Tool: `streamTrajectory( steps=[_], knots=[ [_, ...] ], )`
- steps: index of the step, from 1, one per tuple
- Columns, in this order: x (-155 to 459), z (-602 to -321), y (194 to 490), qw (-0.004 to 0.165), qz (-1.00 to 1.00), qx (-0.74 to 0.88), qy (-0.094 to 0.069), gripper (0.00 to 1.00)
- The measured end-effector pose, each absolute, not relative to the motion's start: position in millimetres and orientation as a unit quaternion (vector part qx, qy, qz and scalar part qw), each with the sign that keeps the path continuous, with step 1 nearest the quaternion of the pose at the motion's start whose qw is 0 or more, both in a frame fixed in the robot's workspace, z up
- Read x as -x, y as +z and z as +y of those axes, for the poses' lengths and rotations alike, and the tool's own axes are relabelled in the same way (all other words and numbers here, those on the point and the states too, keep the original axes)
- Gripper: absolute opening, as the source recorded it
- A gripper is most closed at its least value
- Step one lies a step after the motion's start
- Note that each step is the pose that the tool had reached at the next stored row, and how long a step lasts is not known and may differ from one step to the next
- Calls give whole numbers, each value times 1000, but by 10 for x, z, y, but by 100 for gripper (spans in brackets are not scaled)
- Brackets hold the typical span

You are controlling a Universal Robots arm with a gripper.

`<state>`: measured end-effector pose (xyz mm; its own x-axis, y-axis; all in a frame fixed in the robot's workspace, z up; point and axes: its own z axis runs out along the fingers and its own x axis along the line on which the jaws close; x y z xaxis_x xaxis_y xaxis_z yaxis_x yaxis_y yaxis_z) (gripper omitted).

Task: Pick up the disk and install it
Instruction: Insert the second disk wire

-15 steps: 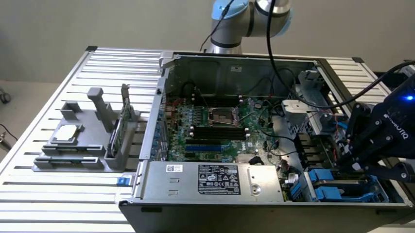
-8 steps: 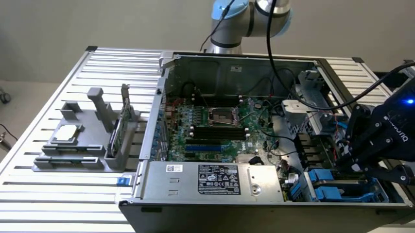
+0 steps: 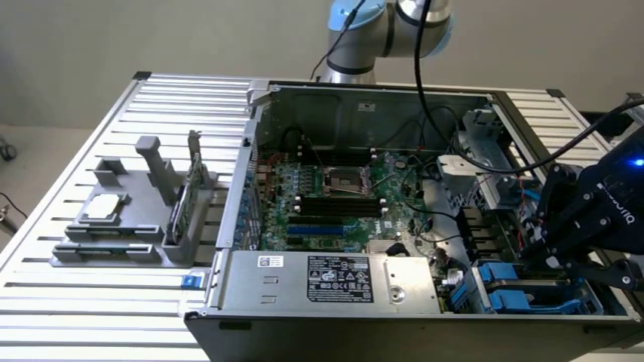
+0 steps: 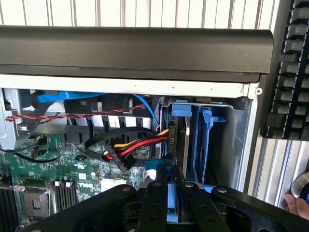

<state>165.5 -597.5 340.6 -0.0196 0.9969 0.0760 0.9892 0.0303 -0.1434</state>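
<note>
The disk [image 4: 182, 137] stands on edge in the drive bay at the case's corner, a dark slab in a blue plastic carrier. My gripper [image 4: 170, 182] sits right at its near end, with the black fingers [image 4: 157, 198] drawn close together and a strip of the blue carrier between them. In the exterior view the gripper [image 3: 538, 260] hangs low inside the case on the exterior view's right. It is just above the blue carriers of the disk [image 3: 501, 275] in the bay.
A second blue carrier [image 4: 207, 140] stands beside the disk. A bundle of coloured power cables [image 4: 130, 147] crosses toward the bay. The power supply [image 3: 332, 279] and motherboard [image 3: 332, 196] fill the case. A grey fixture [image 3: 111, 230] lies on the exterior view's left. A keyboard [image 4: 289, 72] and a hand [image 4: 299, 207] are outside the case.
</note>
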Motion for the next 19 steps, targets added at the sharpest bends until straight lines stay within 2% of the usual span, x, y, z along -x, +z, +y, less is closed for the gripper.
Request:
streamTrajectory(
  steps=[19],
  knots=[
    [-1674, -6031, 3375, 86, -718, 691, 17, 16]
  ],
)
